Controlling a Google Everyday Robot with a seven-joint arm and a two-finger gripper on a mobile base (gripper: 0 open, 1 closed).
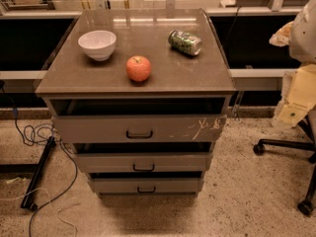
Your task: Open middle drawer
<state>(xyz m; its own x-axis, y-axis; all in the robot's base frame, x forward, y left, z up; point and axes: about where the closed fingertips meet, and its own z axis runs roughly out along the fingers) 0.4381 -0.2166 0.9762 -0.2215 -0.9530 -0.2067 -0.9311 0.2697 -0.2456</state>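
Observation:
A grey-brown cabinet with three drawers fills the middle of the camera view. The top drawer (140, 128) has white scratch marks at its right and stands pulled out. The middle drawer (143, 162) is plain, with a small dark bar handle (143, 168) at its centre, and stands slightly out, with a dark gap above it. The bottom drawer (145, 185) is narrower and also slightly out. The gripper is in view at the right edge.
On the cabinet top (64, 78) stand a white bowl (97, 44), a red apple (138, 68) and a green can (185, 42) lying on its side. An office chair (296, 142) stands at the right. Cables (34, 132) and a dark bar (38, 174) lie on the floor at the left.

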